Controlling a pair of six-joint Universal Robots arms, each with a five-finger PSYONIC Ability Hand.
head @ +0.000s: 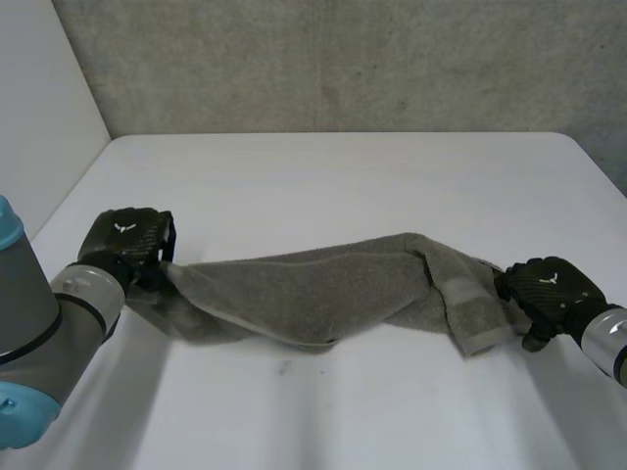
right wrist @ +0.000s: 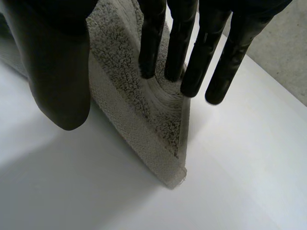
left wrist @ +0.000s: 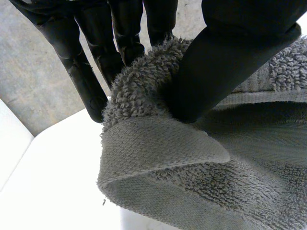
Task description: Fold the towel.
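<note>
A grey towel [head: 313,294] lies bunched into a long strip across the white table [head: 343,176], stretched between my two hands. My left hand [head: 127,240] holds its left end. In the left wrist view the thumb [left wrist: 225,57] pinches a fold of the towel [left wrist: 158,143] against the fingers [left wrist: 91,81]. My right hand [head: 549,289] is at the towel's right end. In the right wrist view its fingers [right wrist: 192,48] are straight over the towel's corner [right wrist: 144,110], which is folded up between them and the thumb [right wrist: 57,72].
A grey wall [head: 343,59] runs behind the table's far edge. Bare white tabletop [head: 323,411] lies in front of the towel and beyond it.
</note>
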